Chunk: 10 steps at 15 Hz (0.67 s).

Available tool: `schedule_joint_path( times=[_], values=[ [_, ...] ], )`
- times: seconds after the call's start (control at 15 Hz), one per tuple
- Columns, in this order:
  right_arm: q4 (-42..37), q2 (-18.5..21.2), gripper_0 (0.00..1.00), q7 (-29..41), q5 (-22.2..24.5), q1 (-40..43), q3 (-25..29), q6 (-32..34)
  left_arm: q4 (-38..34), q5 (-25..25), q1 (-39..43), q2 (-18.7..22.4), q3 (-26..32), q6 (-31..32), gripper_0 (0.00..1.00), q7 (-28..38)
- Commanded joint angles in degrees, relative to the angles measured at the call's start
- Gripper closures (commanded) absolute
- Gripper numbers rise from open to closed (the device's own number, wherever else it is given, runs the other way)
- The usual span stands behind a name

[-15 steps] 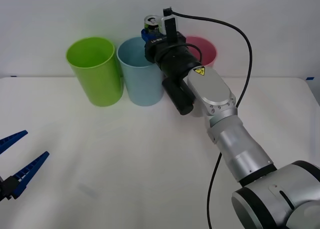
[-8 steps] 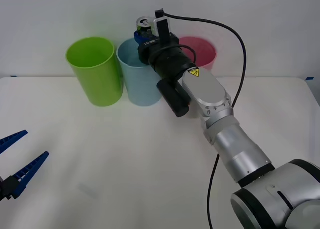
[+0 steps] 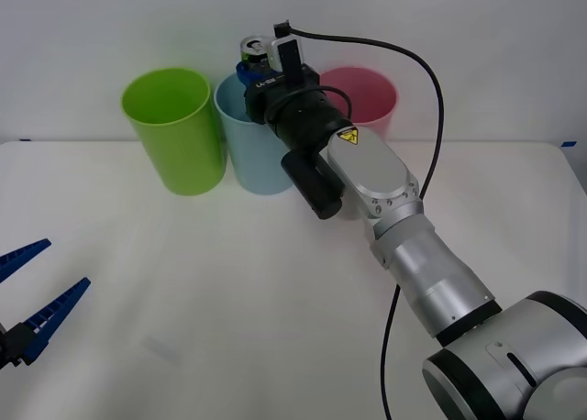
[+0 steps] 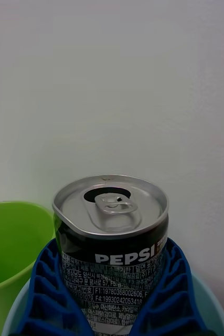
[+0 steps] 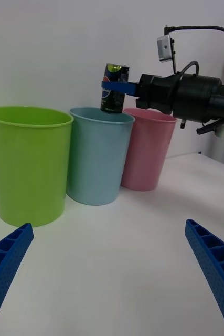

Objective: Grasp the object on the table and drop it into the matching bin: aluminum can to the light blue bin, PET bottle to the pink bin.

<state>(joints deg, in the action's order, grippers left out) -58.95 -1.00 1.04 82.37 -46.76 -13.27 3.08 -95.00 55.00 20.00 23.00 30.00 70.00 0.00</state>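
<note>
A small short can [image 4: 110,236] sits upright in the right claw [image 4: 112,294], clamped between two blue ribbed fingers [image 4: 167,286] that press its sides; its top is brushed silver with an oval opening and a pull-tab; its body is glossy black with white lettering and fine white print. In the left wrist view the can [image 5: 114,88] shows a green sheen at its rim, and it hangs above the mouth of the blue bin [image 5: 98,155], clear of the rim.

In the front view, upper centre of the frame, the can [image 3: 252,49] peeps out behind the right claw [image 3: 253,70]; the arm behind it is a black cylinder, then smooth silver metal casing running to the lower right, with a black cable looping above.

Three tall round plastic bins stand in a row at the back of the white desk [image 3: 229,301], each tapering downward with smooth matte walls; a green bin [image 3: 174,131] at the upper left, the blue bin [image 3: 252,149] just beside it, and the pink bin [image 3: 367,99] to the right, partly hidden by the arm.

The left claw [image 3: 23,301] rests at the lower left edge of the frame, well above the desk, its two blue ribbed fingers [image 3: 55,315] spread wide apart and holding nothing; it lies well apart from the bins.
</note>
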Motion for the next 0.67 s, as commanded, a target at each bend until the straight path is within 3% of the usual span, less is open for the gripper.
schedule_joint_path(
  times=[0.07, 0.13, 0.2, 0.27, 0.67],
  values=[
    [-0.02, 0.00, 1.00, -0.07, -0.02, 0.00, -0.01, -0.09, 0.00, 0.00, 0.00, 0.00, 0.00, 0.00, 0.00, 0.00],
    [-0.02, 0.00, 0.98, -0.07, -0.02, 0.00, -0.01, -0.26, 0.00, 0.00, 0.00, 0.00, 0.00, 0.00, 0.00, 0.00],
    [-0.02, 0.00, 0.52, -0.34, -0.02, 0.00, -0.01, -0.62, 0.00, 0.00, 0.00, 0.00, 0.00, 0.00, 0.00, 0.00],
    [-0.02, 0.00, 0.00, -0.34, -0.02, 0.00, 0.08, -0.97, 0.00, 0.00, 0.00, 0.00, 0.00, 0.00, 0.00, 0.00],
    [-0.73, 0.00, 0.00, -0.51, -0.02, 0.09, 0.17, -0.62, 0.00, 0.00, 0.00, 0.00, 0.00, 0.00, 0.00, 0.00]
  ],
)
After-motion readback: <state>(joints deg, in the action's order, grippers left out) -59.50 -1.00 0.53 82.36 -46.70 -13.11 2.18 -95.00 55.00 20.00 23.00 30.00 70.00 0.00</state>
